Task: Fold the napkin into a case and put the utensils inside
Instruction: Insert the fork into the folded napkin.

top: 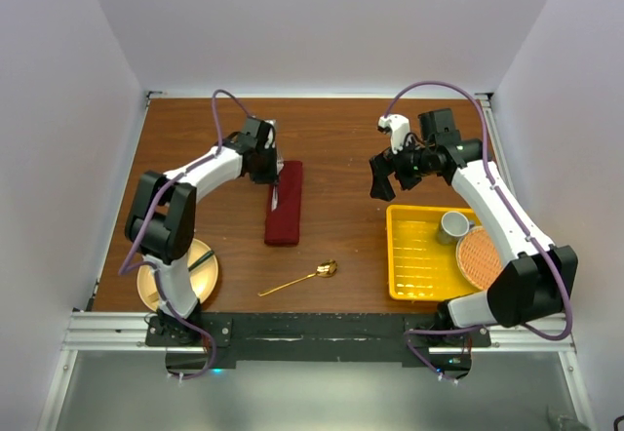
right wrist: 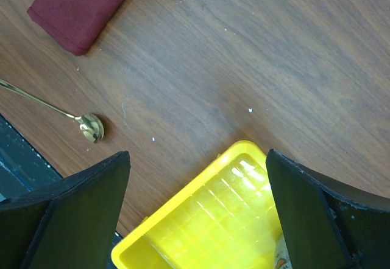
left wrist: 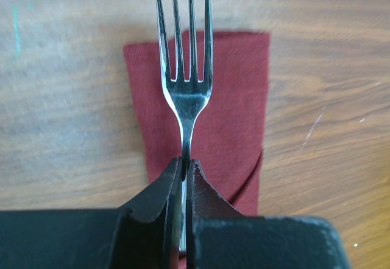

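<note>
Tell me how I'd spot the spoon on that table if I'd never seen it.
Start at the wooden table and find the folded maroon napkin left of the yellow tray. Just past the napkin's near end, toward the robot's bases, the spoon lies alone on bare wood. It is the only shiny gold piece; the fork above the napkin is silver.

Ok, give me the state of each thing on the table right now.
Napkin: folded into a narrow strip, lying flat.
Fork: gripped by its handle, over the napkin.
Spoon: loose on the table.
Left gripper: shut on the fork.
Right gripper: open, empty.
</note>
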`<move>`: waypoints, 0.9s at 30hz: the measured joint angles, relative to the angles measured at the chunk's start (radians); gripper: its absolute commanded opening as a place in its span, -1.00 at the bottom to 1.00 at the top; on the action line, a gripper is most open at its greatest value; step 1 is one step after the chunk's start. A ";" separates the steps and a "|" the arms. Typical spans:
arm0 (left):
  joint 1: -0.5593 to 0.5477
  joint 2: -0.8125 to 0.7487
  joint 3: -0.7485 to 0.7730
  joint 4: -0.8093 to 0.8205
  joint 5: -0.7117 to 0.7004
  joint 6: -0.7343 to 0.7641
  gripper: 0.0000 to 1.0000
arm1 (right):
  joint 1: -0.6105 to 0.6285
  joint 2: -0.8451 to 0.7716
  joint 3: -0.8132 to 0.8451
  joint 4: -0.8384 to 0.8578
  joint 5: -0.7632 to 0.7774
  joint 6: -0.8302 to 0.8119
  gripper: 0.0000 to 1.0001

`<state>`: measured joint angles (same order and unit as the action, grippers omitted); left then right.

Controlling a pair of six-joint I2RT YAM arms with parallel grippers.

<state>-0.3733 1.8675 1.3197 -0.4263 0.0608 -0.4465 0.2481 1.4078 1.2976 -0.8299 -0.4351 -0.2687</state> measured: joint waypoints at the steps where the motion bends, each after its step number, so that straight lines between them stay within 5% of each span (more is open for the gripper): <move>1: 0.000 0.000 -0.009 -0.003 0.002 -0.004 -1.00 | 0.000 -0.001 0.000 0.000 0.000 0.000 0.96; 22: 0.000 -0.014 -0.074 -0.045 0.041 -0.016 -0.97 | 0.000 -0.040 0.000 0.001 0.007 0.000 0.96; 27: -0.001 -0.015 -0.077 -0.060 0.047 -0.016 -0.64 | 0.000 -0.040 0.000 0.001 0.008 0.000 0.96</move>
<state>-0.3744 1.8526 1.2430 -0.4866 0.1081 -0.4622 0.2481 1.3678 1.2976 -0.8291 -0.4274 -0.2684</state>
